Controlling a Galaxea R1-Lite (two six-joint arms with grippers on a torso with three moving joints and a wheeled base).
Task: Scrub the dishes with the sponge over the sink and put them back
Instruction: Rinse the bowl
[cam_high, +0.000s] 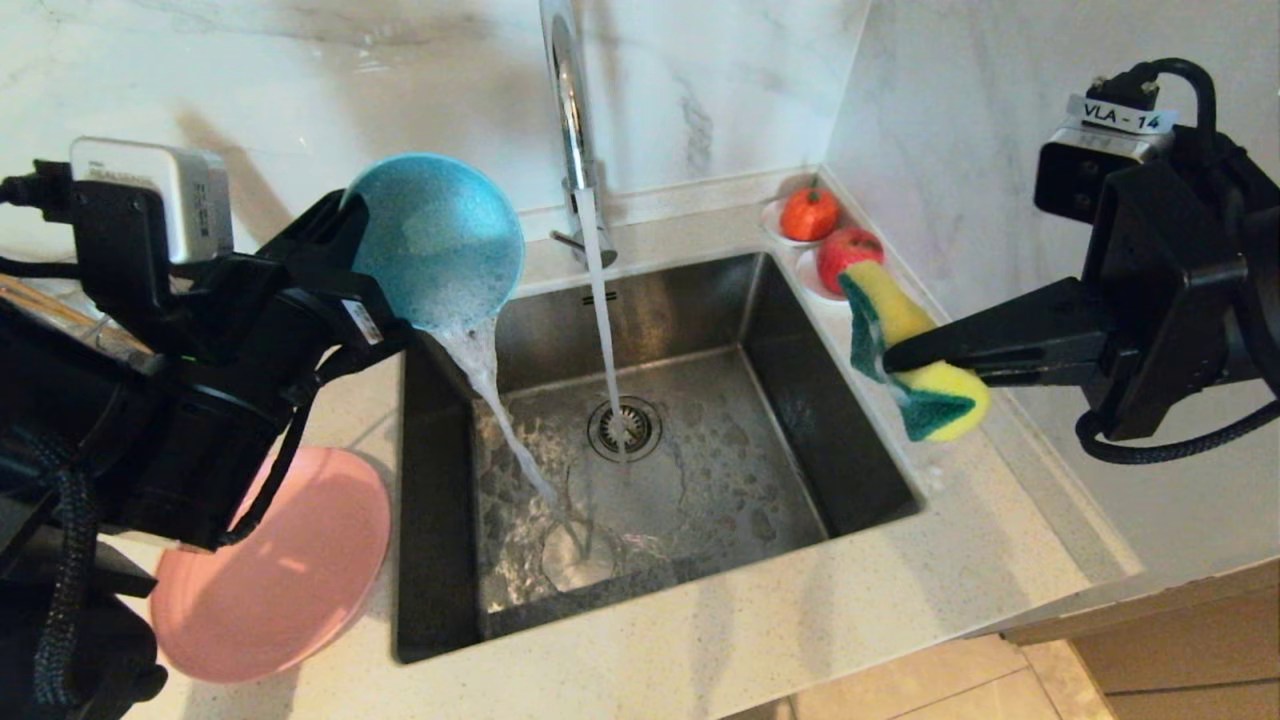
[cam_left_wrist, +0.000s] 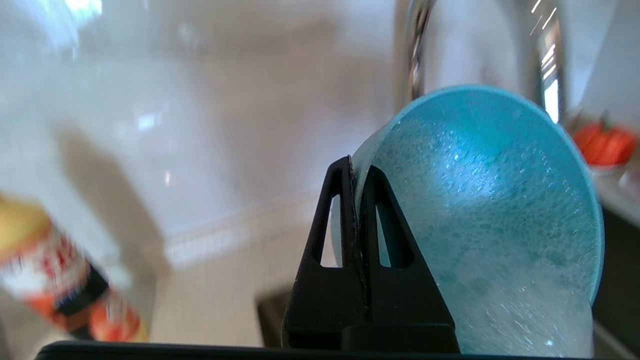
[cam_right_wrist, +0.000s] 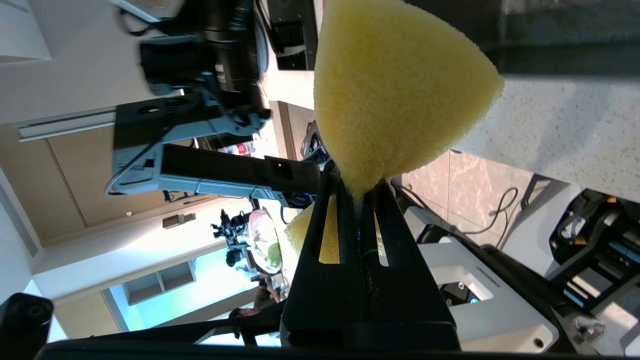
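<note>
The sink fills the centre of the head view, a square steel basin set in a pale speckled counter, with foam patches on its floor around the round drain strainer. The tap rises at the top centre, and a thin stream of water runs from it down onto the strainer. At the lower left the pink plate lies flat on the counter, just beside the basin's left edge and partly hidden by the left arm. In the upper left, the left gripper is clamped tight on the rim of the teal bowl, which is tipped on its side over the basin's back left corner (soapy water pours from its lower edge into the basin). At the right, the right gripper is closed hard on the middle of the sponge, pinching it into a waist above the basin's right rim. Two red-orange fruits sit on small white dishes in the back right corner of the counter.
</note>
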